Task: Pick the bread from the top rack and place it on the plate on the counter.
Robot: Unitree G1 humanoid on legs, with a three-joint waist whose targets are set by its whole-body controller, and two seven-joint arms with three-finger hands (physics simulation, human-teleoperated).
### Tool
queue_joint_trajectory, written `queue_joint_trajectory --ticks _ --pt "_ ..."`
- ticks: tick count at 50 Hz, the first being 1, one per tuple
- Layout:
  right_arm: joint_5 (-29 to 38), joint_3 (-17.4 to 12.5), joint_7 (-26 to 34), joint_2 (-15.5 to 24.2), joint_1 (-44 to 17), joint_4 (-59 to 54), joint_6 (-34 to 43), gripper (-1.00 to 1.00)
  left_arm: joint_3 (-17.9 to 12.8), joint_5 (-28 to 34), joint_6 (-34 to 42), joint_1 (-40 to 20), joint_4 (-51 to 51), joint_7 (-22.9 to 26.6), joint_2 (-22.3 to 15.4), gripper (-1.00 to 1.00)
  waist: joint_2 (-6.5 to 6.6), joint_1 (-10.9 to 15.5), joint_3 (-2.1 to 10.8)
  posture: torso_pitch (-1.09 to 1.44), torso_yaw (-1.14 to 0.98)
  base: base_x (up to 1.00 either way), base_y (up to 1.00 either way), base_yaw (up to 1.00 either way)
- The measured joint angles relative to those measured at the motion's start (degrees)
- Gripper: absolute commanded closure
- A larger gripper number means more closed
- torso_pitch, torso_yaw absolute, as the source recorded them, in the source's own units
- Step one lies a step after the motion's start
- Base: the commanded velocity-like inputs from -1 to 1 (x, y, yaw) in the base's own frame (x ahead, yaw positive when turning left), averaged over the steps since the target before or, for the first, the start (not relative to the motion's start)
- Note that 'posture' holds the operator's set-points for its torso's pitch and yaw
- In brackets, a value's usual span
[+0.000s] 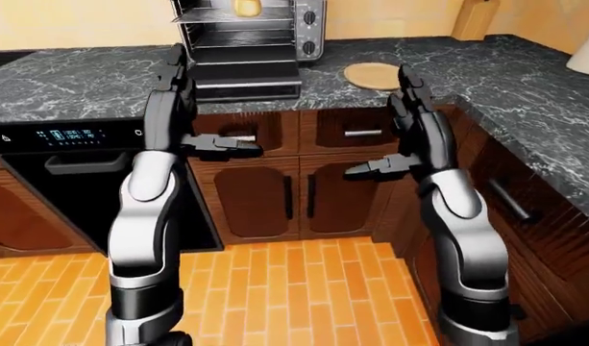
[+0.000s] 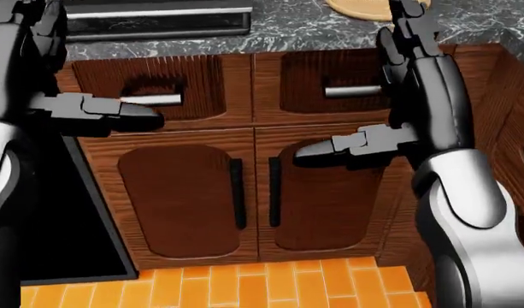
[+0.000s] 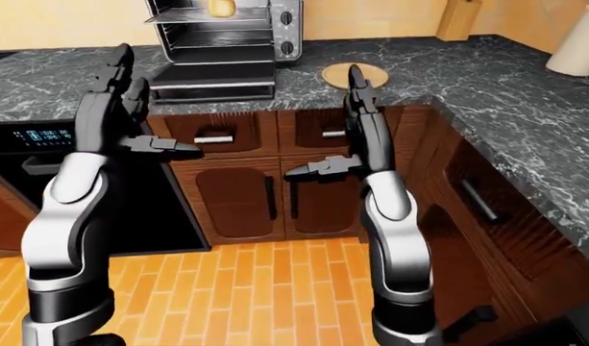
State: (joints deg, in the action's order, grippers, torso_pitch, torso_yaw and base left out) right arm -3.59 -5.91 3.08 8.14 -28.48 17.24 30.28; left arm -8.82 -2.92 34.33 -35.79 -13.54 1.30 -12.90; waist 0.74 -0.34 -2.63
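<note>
The bread [image 1: 246, 7], a small yellow loaf, lies on the top rack of the open toaster oven [image 1: 241, 40] at the top of the left-eye view. The round tan plate [image 1: 373, 75] lies on the dark marble counter [image 1: 73, 79] to the right of the oven; its edge also shows in the head view [image 2: 364, 9]. My left hand [image 1: 212, 104] is open and empty, fingers pointing up, below and left of the oven door. My right hand [image 1: 378, 122] is open and empty, fingers up, just below the plate.
A black built-in oven [image 1: 73, 166] stands at lower left. Brown cabinet doors and drawers [image 2: 244, 186] face me. The counter turns a corner and runs down the right side [image 1: 534, 108]. A knife block [image 1: 477, 18] and a white object [image 1: 587, 50] stand at top right.
</note>
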Motion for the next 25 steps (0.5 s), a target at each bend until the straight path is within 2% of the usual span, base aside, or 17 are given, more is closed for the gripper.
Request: queue_joint_trajectory --ticks 6,8,10,12,15,16,18,19,22,25 --pt "-0.5 0.5 -0.4 0.0 -1.9 1.5 -0.5 -1.00 -0.7 -0.6 0.4 -2.6 -1.0 -0.8 -1.5 -1.00 -3.47 0.6 0.46 0.00 0.00 0.17 0.42 0.00" --pt "-0.6 0.0 -0.5 0.2 -1.1 1.5 -0.4 -1.00 0.2 -0.7 0.2 -2.0 -1.3 -0.8 -1.0 -1.00 -2.01 -0.1 0.06 0.00 0.00 0.18 0.33 0.00" --pt "-0.6 -0.5 -0.8 0.2 -0.3 1.1 0.3 -1.00 0.9 -1.1 0.9 -1.8 -1.0 -0.5 -1.0 -1.00 -2.68 -0.4 0.29 0.00 0.00 0.18 0.32 0.00" --pt "-0.7 -0.9 -1.1 0.5 -0.8 1.0 1.1 -1.00 0.8 -1.2 1.7 -2.2 -0.9 -0.3 -1.3 -1.00 -2.44 -0.5 0.59 0.00 0.00 0.33 0.33 0.00" --pt "-0.9 -1.0 -1.4 0.7 -1.9 2.2 0.7 -1.00 0.2 -1.2 2.4 -3.0 -2.3 -0.4 -1.8 -1.00 0.09 -1.3 -0.23 0.00 0.00 0.36 0.34 0.00" --pt "-1.0 -1.0 -1.5 0.7 -2.2 2.6 0.4 -1.00 0.0 -1.2 2.5 -3.2 -3.0 -0.4 -2.0 -1.00 1.16 -1.6 -0.19 0.00 0.00 0.36 0.34 0.00" --pt "-1.3 -0.7 -1.5 0.5 -2.9 3.1 0.0 -1.00 -0.5 -1.2 2.5 -3.8 -3.9 -0.4 -2.6 -1.00 3.69 -1.1 0.78 0.00 0.00 0.36 0.32 0.00" --pt "-1.5 -0.2 -1.5 0.0 -2.7 3.0 -0.3 -1.00 -0.9 -1.0 2.3 -3.6 -3.9 -0.5 -2.9 -1.00 3.30 -0.6 0.68 0.00 0.00 0.36 0.25 0.00" --pt "-2.1 1.2 -1.0 -0.1 -1.7 2.5 0.1 -1.00 -1.4 -0.4 2.3 -2.4 -3.4 -0.9 -2.8 -1.00 3.48 0.0 0.00 0.00 0.00 0.36 0.18 0.00" --pt "-2.2 0.5 -1.0 0.1 -1.8 2.4 0.6 -1.00 -0.9 -0.3 2.6 -2.4 -3.2 -0.9 -2.5 -1.00 1.93 0.3 -0.11 0.00 0.00 0.36 0.18 0.00"
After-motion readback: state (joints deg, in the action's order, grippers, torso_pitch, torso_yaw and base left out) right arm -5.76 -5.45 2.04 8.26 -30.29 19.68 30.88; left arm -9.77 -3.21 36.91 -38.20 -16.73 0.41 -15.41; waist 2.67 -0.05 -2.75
